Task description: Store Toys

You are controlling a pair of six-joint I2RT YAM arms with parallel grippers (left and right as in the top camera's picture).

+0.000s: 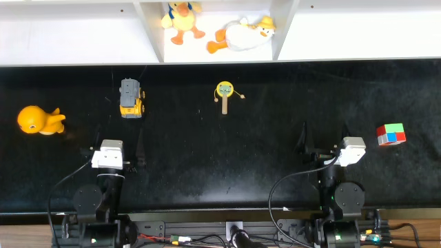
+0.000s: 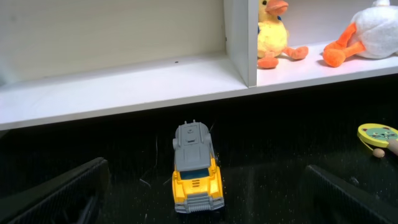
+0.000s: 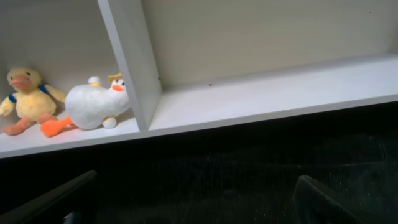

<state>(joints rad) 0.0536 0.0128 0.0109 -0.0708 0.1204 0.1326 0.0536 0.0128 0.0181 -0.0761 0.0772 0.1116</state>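
Left tool (image 1: 118,142): released, fingers spread wide, grasping nothing; low over the bench (image 1: 275,176) on the left side, facing the shelf.
Toy truck (image 2: 195,169): yellow and grey, upright on the bench straight ahead of the left tool, in line with the gap between its fingers but apart from them. Its yellow nose faces the tool and its grey back faces the shelf.
Orange toy (image 1: 40,120): rounded and duck-like, on the bench near the far left edge, well to the left of the left tool and the truck.
Rattle drum (image 1: 224,91): small green disc on a wooden handle, on the bench near the middle, between the two arms' lines and closer to the shelf than either tool.
Right tool (image 1: 324,141): released, fingers spread wide, grasping nothing; low over the bench on the right side, facing the shelf's right compartment.
Colour cube (image 1: 391,134): on the bench to the right of the right tool, apart from it.
Shelf (image 1: 69,38): white, along the far edge of the bench, split by upright dividers.
Yellow duck plush (image 1: 182,19): sits in the middle compartment.
White goose plush (image 1: 242,36): lies on its side in the same compartment, just to the right of the yellow duck plush.
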